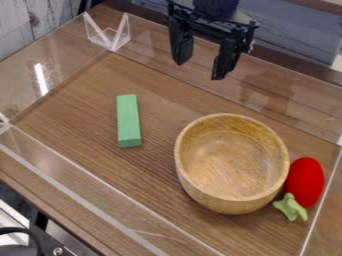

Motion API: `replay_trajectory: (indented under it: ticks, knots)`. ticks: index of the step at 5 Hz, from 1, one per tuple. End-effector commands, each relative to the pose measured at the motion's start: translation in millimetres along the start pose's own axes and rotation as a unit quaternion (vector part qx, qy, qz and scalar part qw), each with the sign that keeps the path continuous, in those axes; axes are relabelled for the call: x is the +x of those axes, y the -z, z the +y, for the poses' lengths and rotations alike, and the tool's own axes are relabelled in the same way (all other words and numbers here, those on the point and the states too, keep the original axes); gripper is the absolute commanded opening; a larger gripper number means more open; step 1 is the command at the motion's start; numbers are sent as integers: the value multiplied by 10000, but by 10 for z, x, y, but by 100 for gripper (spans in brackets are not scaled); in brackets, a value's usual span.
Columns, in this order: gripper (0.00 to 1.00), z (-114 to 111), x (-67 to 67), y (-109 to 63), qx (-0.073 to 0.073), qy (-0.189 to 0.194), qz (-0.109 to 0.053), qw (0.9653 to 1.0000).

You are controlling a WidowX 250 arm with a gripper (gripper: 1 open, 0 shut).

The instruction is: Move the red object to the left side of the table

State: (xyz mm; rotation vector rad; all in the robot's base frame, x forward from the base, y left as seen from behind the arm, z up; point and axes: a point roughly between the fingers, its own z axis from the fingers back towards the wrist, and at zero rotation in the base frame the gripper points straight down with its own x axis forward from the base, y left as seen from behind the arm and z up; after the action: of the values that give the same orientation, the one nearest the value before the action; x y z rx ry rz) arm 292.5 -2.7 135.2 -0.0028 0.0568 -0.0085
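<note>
The red object, a small red toy fruit with a light-green leafy end, lies on the brown wood-grain table at the right edge, touching the outside of a round wooden bowl. My black gripper hangs over the far middle of the table, pointing down, its two fingers spread apart with nothing between them. It is well away from the red object, up and to the left of it in the picture.
A round wooden bowl stands right of centre with nothing in it. A green rectangular block lies left of centre. Clear acrylic walls edge the tabletop, with a clear bracket at the far left corner.
</note>
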Motion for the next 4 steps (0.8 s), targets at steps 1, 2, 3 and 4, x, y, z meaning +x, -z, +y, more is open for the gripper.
replay_trajectory:
  ticks: [1,2,3,4]
  knots:
    - [100,28,-36,170,-42,3,169,9998]
    - [100,-416,-54,329,-167,-2,139,9998]
    - [100,-909,-35,428,-270,91,63,9996]
    - [100,-1366,-33,516,-404,109,-42,9991]
